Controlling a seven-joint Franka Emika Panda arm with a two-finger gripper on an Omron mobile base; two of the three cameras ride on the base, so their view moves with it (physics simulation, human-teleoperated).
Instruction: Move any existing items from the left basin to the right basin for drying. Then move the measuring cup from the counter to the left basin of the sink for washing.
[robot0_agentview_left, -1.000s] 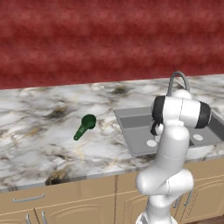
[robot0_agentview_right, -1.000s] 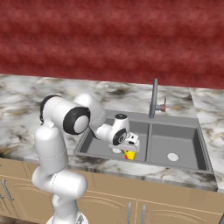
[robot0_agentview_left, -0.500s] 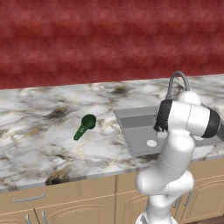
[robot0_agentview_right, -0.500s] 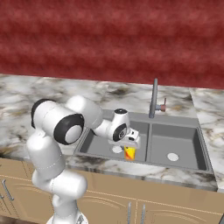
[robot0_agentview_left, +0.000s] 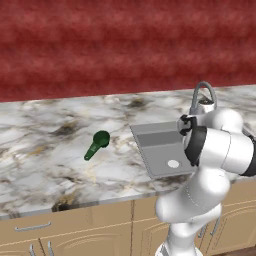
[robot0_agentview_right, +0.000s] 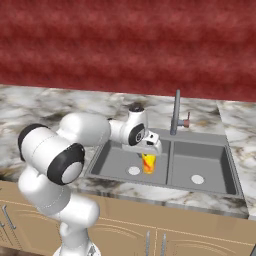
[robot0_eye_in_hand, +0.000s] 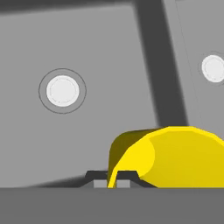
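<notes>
Looking down from the right base view, you have the gripper (robot0_agentview_right: 148, 156) clenched on the yellow cup (robot0_agentview_right: 148, 163), which hangs upright below the hand, lifted above the floor of the left basin (robot0_agentview_right: 115, 161) and close to the divider between the two basins. A red-orange mark shows on the cup's side. In the hand view the finger tips (robot0_eye_in_hand: 127, 175) pinch the cup's rim (robot0_eye_in_hand: 175, 153), and beneath them you see the left basin's drain disc (robot0_eye_in_hand: 62, 91), the dark divider (robot0_eye_in_hand: 159, 70) and the right basin's drain (robot0_eye_in_hand: 214, 68). The cup seems to sit over the left side of the divider, though the angle makes that hard to judge exactly. The right basin (robot0_agentview_right: 205, 170) has its pale drain on its floor. The faucet (robot0_agentview_right: 176, 112) stands behind the divider. On the counter (robot0_agentview_left: 45, 150), well left of the sink (robot0_agentview_left: 160, 152), the green measuring cup (robot0_agentview_left: 96, 144) lies with its bowl away from you and its handle pointing toward the front edge.
</notes>
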